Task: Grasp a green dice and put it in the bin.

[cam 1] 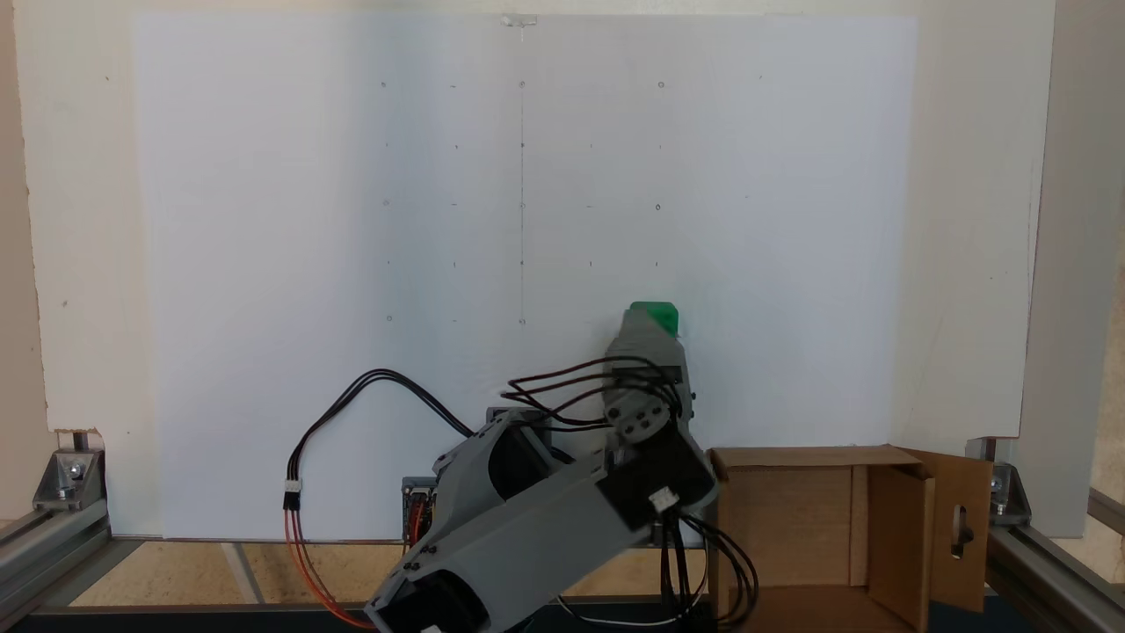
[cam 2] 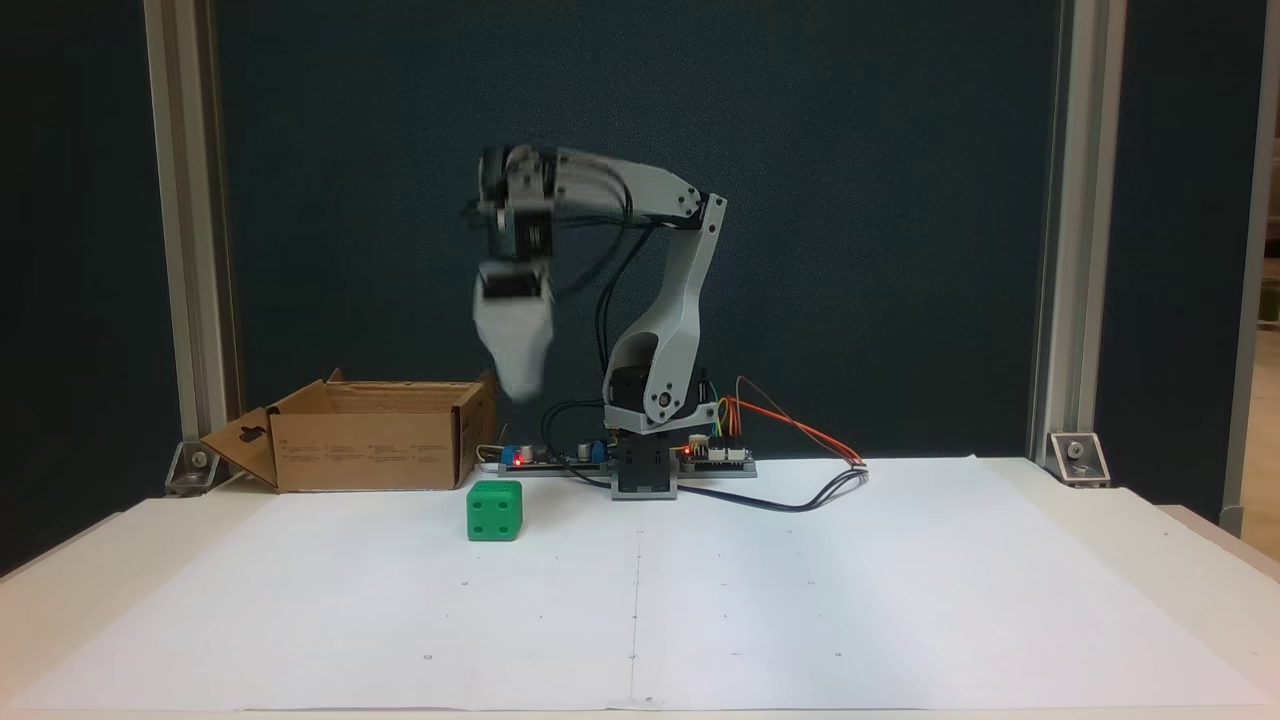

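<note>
The green dice (cam 2: 494, 510) looked like a light, rigid plastic cube, probably somewhat slick, so two opposite flat faces seemed the best place to take hold, away from its rounded corners. It was bright green with recessed pips of the same colour, four on the face toward the camera. It sat on the white paper covering the tabletop (cam 2: 900, 600), just in front of the bin (cam 2: 370, 440), an open brown cardboard box. The end effector (cam 2: 520, 385) hung blurred above it, well apart; whether it was released or clenched could not be told.
</note>
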You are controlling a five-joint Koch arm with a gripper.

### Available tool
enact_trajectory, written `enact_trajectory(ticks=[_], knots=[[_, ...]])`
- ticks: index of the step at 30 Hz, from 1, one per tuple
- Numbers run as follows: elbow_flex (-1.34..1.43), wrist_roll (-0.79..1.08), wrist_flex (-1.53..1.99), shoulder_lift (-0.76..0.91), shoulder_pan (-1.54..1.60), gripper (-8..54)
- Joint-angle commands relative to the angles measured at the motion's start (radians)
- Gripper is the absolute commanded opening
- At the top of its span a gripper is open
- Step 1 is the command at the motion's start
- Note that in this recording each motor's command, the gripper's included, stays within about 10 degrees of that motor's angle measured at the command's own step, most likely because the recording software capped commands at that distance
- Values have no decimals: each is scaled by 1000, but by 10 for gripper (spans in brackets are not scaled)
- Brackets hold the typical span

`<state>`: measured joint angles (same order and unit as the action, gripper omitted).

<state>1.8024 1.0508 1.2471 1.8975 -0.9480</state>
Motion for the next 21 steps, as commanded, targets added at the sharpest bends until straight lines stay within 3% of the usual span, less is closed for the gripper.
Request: enact_trajectory(ticks=[1, 6, 15, 21], knots=[[-15, 112, 17, 5, 0, 474], [2, 92, 12, -5, 9, 454], [20, -186, -18, -5, 43, 464], [43, -268, -144, -6, 43, 457]])
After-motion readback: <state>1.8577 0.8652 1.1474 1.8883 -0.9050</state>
